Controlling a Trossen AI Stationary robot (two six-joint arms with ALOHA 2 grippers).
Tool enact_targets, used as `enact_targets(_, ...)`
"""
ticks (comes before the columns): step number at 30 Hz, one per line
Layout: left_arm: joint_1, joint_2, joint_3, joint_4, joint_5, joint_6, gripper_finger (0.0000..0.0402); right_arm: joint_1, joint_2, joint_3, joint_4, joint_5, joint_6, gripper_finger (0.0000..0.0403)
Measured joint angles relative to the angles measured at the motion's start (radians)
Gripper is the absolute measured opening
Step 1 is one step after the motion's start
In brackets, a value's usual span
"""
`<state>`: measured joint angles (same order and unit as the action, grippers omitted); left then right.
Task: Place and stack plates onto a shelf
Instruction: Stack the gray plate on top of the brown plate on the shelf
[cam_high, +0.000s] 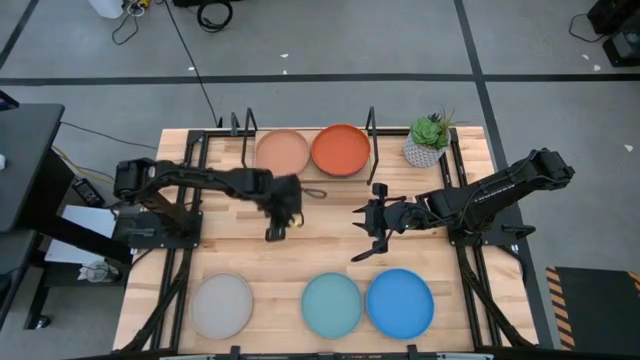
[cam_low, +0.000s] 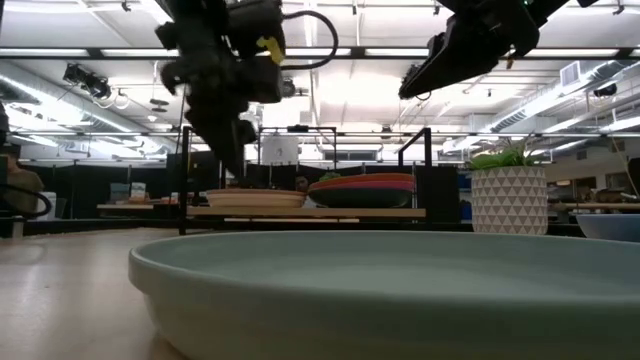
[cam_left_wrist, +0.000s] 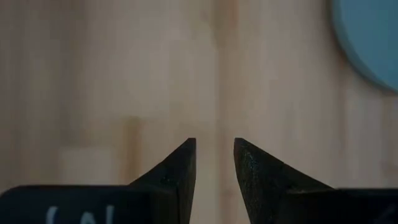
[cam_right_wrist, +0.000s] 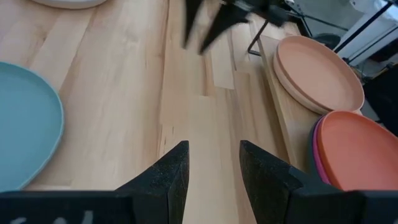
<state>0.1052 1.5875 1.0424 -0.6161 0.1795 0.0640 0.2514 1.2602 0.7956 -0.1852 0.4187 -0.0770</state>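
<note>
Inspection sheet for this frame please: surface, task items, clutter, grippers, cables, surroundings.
Surface: wooden table, bare in the middle.
Job's things: shelf holds two stacks, salmon plate and orange plate on top; grey plate, turquoise plate, blue plate along the near edge.
Clutter: potted plant.
Grippers: left gripper and right gripper over mid-table, fingers apart, empty.
Cables: black cable on floor.
Surroundings: grey floor, desk at left.
</note>
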Motion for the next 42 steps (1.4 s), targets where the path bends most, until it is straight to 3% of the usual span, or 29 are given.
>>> enact_targets(11,-0.312,0.0,0.0,-0.092,-0.005,-0.584,0.0116,0.0,0.0,0.0,0.048,-0.001,-0.182,0.0147)
enact_targets(19,-0.582,0.0,0.0,-0.092,-0.173,-1.0,0.0116,-0.05,0.0,0.0,0.153,-0.001,-0.365,0.0147)
enact_targets(27,-0.731,0.029,0.0,-0.099,-0.25,-1.464,0.0116,-0.151,0.0,0.0,0.272,-0.038,-0.489,0.0147)
enact_targets(36,-0.8,0.122,0.0,-0.088,-0.111,-1.684,0.0116,-0.246,0.0,0.001,0.311,-0.171,-0.526,0.0147)
enact_targets(42,-0.811,0.123,0.0,-0.083,-0.105,-1.748,0.0116,-0.302,0.0,0.001,0.324,-0.244,-0.522,0.0147)
